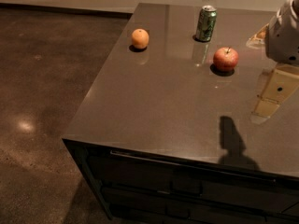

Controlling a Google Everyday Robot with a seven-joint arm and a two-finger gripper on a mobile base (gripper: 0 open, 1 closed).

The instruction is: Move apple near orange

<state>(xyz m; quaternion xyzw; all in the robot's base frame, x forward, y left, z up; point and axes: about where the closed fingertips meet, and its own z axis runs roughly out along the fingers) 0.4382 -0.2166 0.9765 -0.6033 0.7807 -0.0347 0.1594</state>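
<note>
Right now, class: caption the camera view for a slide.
Apple, can and orange stand apart on a counter; gripper hangs at frame's right edge.

Glossy grey-brown counter (154, 106) above dark drawers (187, 181), speckled concrete floor (42, 78).

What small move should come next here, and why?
Probably shift the pincer leftward in the view toward the apple. It hangs at the right edge of the counter, apart from the apple, which sits untouched beside the green can; the orange lies left of the can, near the left edge. Grasping has to come first.
</note>
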